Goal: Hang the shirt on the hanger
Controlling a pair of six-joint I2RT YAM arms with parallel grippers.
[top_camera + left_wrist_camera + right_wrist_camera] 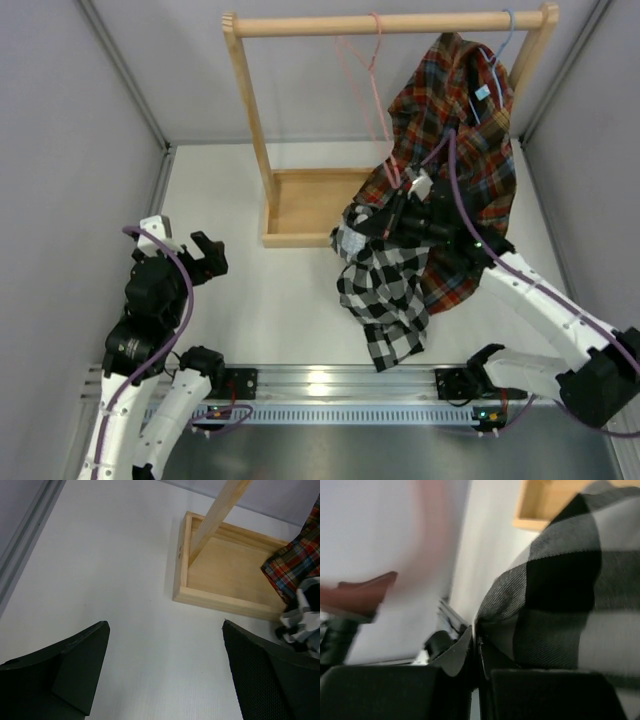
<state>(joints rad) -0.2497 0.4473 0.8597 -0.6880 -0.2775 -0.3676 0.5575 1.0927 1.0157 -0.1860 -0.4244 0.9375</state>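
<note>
A: Half done, would you say?
B: Less, I'd judge. The right tool (392,222) is pinched tight on the shirt (385,295), which dangles from it over the surface (290,310), just below the hanger (377,40). That hangs bare on the rail (300,25), so all the threading is left.
A: And the left tool (208,255)?
B: Jaws wide apart, holding nothing, well away.
A: The tray (220,602)?
B: Only the rack post (216,515) stands in it; the plaid shirt (470,130) drapes over its right end.
</note>
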